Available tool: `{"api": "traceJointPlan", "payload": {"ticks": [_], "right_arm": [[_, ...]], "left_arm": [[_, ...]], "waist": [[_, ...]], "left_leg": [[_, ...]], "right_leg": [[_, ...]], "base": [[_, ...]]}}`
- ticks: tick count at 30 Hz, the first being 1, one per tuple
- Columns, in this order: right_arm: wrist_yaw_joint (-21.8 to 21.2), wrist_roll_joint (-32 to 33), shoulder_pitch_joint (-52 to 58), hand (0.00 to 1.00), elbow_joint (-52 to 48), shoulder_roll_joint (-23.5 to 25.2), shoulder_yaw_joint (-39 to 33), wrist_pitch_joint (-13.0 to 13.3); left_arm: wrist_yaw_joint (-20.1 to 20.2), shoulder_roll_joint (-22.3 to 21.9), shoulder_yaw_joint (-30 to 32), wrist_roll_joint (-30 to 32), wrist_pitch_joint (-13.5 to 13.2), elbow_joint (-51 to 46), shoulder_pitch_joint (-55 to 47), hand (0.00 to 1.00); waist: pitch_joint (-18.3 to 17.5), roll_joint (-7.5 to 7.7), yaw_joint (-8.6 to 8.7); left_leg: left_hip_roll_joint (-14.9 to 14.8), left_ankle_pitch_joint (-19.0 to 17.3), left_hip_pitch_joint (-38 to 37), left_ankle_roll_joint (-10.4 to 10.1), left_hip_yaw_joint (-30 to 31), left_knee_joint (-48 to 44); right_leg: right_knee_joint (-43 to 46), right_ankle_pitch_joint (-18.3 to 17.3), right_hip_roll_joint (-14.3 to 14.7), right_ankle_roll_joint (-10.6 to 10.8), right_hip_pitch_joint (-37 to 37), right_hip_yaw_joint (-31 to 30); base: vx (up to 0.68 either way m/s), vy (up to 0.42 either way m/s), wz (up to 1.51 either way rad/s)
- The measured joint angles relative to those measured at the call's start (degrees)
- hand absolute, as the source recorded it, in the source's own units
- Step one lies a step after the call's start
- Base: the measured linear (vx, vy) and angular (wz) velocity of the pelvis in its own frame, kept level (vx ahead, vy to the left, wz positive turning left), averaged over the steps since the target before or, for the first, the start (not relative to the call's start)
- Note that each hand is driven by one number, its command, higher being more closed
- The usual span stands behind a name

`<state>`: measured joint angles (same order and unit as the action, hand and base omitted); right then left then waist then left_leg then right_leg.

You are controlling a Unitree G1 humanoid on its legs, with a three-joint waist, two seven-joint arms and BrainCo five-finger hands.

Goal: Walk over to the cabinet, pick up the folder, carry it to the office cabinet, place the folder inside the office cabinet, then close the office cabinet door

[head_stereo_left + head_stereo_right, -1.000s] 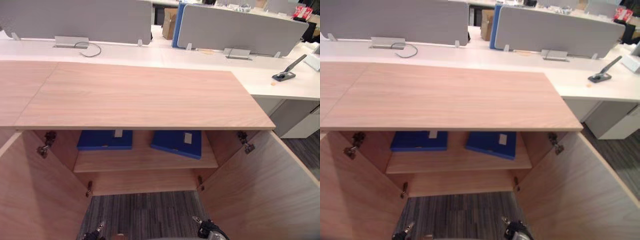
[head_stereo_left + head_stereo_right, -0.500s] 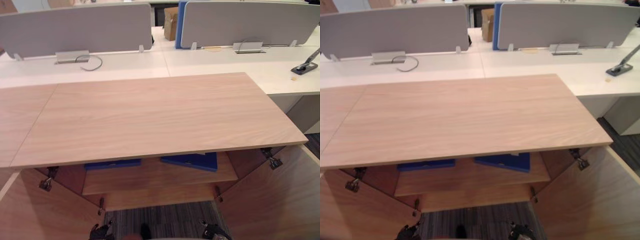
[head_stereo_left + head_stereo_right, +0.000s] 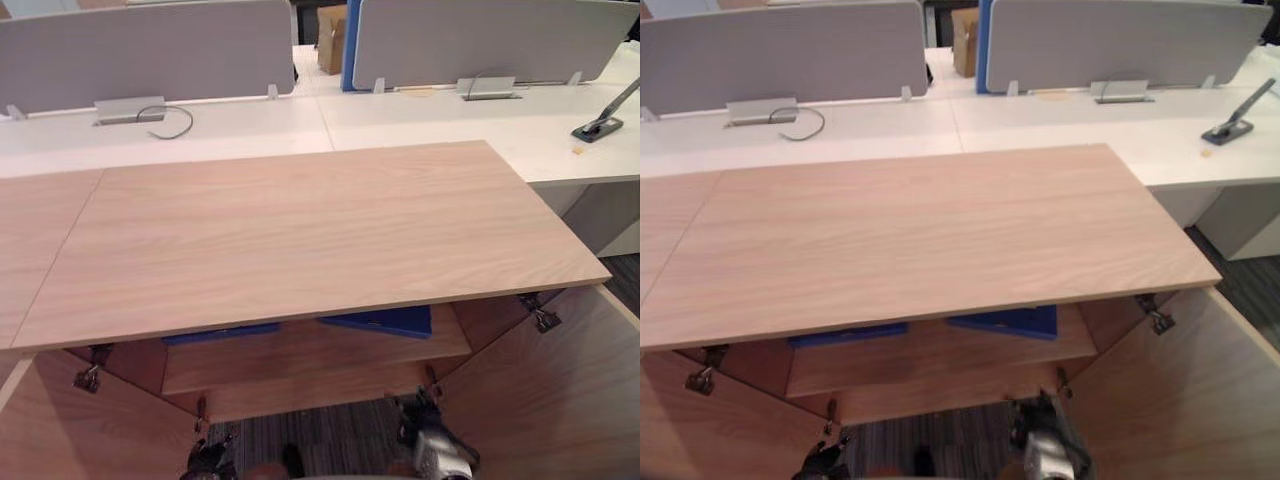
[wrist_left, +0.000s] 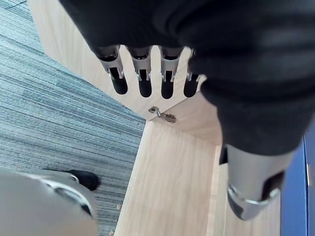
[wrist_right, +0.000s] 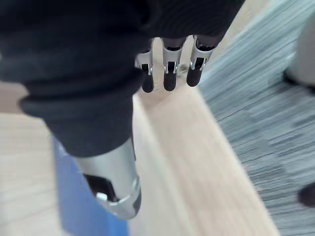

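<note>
Looking down over a wooden cabinet (image 3: 300, 230), top board overhanging the front edge and hiding most of the inside. Got both doors swung wide, left door (image 3: 80, 430) and right door (image 3: 545, 390), leaving a wedge of open carpet floor (image 3: 330, 435) between them. Decent room in that gap, with the left hand (image 3: 207, 462) low by the left door's inner edge and the right hand (image 3: 425, 440) low near the foot of the right door. Holding nothing in either one: fingers (image 4: 144, 83) of the left straight and loose, thumb off to the side, and same story for the right hand's fingers (image 5: 170, 73) in its wrist view. Inside, on the shelf (image 3: 310, 352), a blue folder (image 3: 222, 331) lying flat toward the left, square to the shelf edge, and a second blue folder (image 3: 385, 321) toward the right, lying askew. Both peeking out as thin blue strips under the top board, neither touched by a hand. Behind the cabinet, a white table (image 3: 250, 125) with grey dividers (image 3: 150, 50) along its far edge.
</note>
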<state>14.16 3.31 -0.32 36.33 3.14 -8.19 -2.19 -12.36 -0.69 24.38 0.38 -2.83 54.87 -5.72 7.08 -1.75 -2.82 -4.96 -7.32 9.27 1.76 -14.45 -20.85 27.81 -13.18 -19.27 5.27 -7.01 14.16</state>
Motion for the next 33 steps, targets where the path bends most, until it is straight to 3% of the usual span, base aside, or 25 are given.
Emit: {"api": "traceJointPlan", "payload": {"ticks": [2,3,4,8,11,20,25,33], "right_arm": [[0.76,-0.83,-1.53,0.00,-9.54,-0.55,3.59,0.50],[0.87,-1.68,-2.58,0.00,-11.25,-1.37,4.16,0.78],[1.16,-2.75,-4.47,0.00,-13.87,-3.33,5.19,0.88],[2.33,-7.17,-7.89,0.00,-21.88,-7.92,5.58,0.96],[2.83,-9.21,-14.08,0.00,-22.07,-11.54,6.12,1.21],[1.66,-9.27,-29.04,0.00,-16.51,-14.82,10.25,1.19],[1.68,-10.24,-33.53,0.00,-16.33,-16.49,10.63,1.10],[2.35,-13.66,-35.95,0.00,-17.09,-21.09,10.62,1.43]], "left_arm": [[-0.59,1.24,-0.87,-0.04,-0.05,-1.77,-1.05,0.00],[-0.75,0.91,-0.97,-0.05,-0.07,-1.88,-0.80,0.00],[-0.97,0.21,-1.71,-0.03,-0.08,-2.65,-0.71,0.00],[-1.16,-0.57,-2.80,-0.05,-0.78,-6.01,-1.80,0.00],[-1.00,-0.28,-3.92,-0.17,-1.45,-6.65,-1.24,0.00],[0.09,0.93,-9.59,-1.33,-1.81,-14.20,-1.21,0.00],[0.63,0.89,-11.84,-2.84,-1.83,-21.03,-1.61,0.00],[0.71,0.85,-13.01,-4.33,-1.59,-27.36,-2.43,0.00]], "waist": [[1.33,1.47,-0.24],[1.94,0.82,-0.21],[3.62,-1.54,-0.28],[6.13,-2.17,-0.17],[8.01,-2.70,-0.14],[13.44,-2.60,-1.61],[15.79,-2.99,-3.03],[17.17,-3.08,-3.08]], "left_leg": [[-1.79,-6.82,6.84,-1.36,-0.10,-14.61],[-2.97,-8.49,8.75,-1.79,0.35,-18.32],[-5.10,-10.33,11.83,-2.66,1.60,-23.22],[-5.55,-11.98,19.09,-3.79,3.55,-30.75],[-5.37,-13.89,24.70,-4.47,5.51,-36.84],[-2.27,-15.89,38.84,-2.62,4.88,-47.72],[-2.13,-16.44,44.04,-1.71,3.71,-50.92],[-1.82,-16.93,47.12,-1.67,2.93,-53.24]], "right_leg": [[1.66,2.39,-2.60,1.42,-1.46,1.24],[4.15,1.22,-2.88,5.69,-2.94,1.21],[9.44,-1.22,-2.25,5.34,-5.72,1.02],[22.65,-7.51,-4.47,4.21,-14.94,-0.52],[29.73,-10.42,-6.03,4.28,-19.88,-1.24],[42.50,-12.93,-10.87,5.96,-35.91,-7.71],[45.96,-13.09,-11.29,6.19,-42.92,-11.18],[49.54,-14.39,-12.00,6.29,-47.64,-13.62]], "base": [[0.01,-0.254,-0.17],[-0.07,-0.318,-0.13],[-0.11,-0.217,-0.03],[-0.10,-0.184,0.12],[-0.07,-0.053,0.20],[-0.03,0.074,0.13],[0.02,0.055,-0.02],[0.05,0.001,0.02]]}}
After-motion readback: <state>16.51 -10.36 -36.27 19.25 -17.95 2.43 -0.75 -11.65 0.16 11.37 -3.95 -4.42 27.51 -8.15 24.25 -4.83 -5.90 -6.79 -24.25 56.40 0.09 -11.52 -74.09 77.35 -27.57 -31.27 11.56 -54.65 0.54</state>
